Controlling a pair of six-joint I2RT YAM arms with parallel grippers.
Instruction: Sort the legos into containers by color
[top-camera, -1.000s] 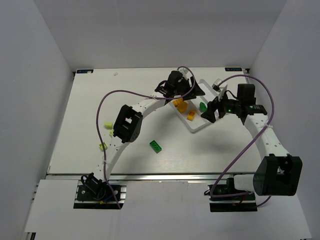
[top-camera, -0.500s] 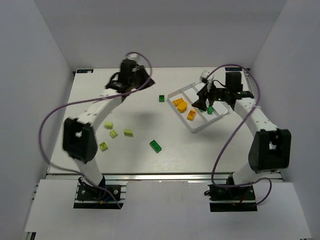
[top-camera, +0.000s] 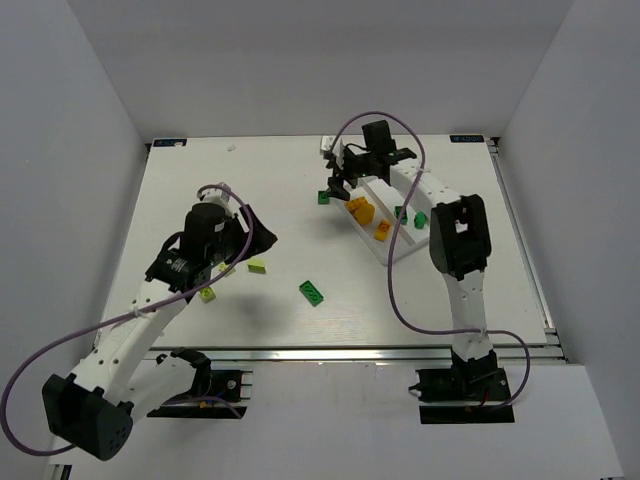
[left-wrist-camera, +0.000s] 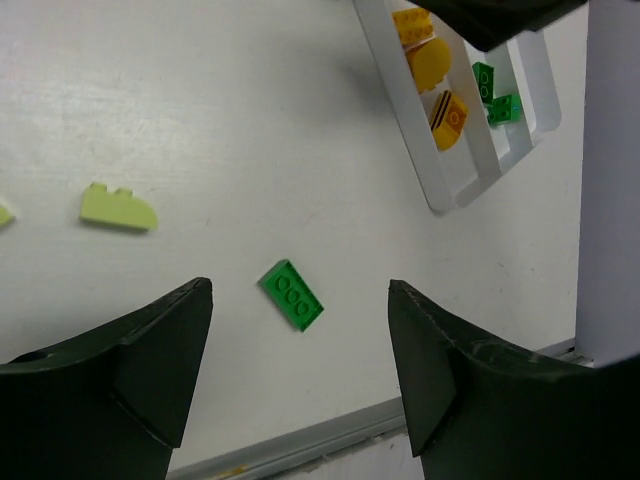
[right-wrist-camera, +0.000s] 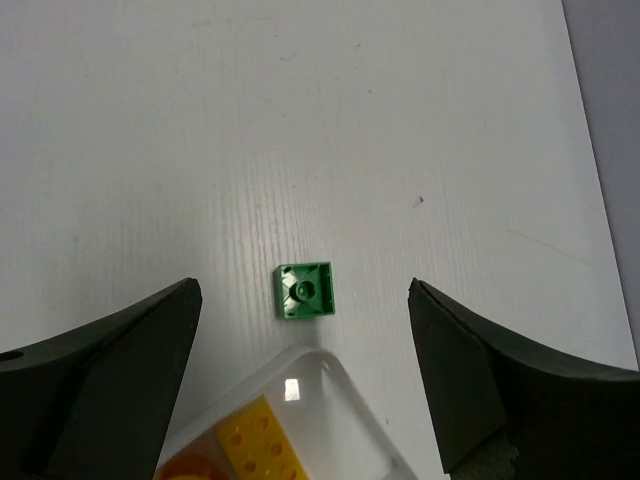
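Found left gripper with jaws apart, empty, poised high above the surface, off to the side of a flat green brick, presumably for pickup. Noted pale bricks loose nearby. Recorded orange pieces and green ones filed in separate tray compartments. Observed right gripper spread wide, empty, over a square green brick just beside the tray's far corner.

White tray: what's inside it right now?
Three orange legos in one compartment, two green legos in the next. The right arm covers part of the tray, so anything there is hidden.
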